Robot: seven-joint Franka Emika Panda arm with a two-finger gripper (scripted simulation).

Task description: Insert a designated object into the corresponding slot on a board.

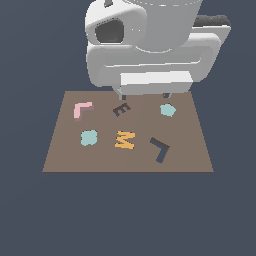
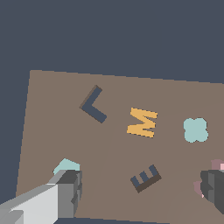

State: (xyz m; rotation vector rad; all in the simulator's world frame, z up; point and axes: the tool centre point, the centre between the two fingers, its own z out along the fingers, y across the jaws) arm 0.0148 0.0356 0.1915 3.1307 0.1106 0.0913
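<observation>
Under the wrist, jaws spread and empty, one finger (image 2: 213, 191) half hiding the pink L-block (image 1: 82, 109).

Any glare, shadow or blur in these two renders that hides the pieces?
Exterior view: flat, even light, no glare; edges slightly soft; the arm's body blocks the board's far edge. Wrist view: equally flat, no visible cast shadows; one finger partly covers a teal blob, the other hides most of the pink piece.
</observation>
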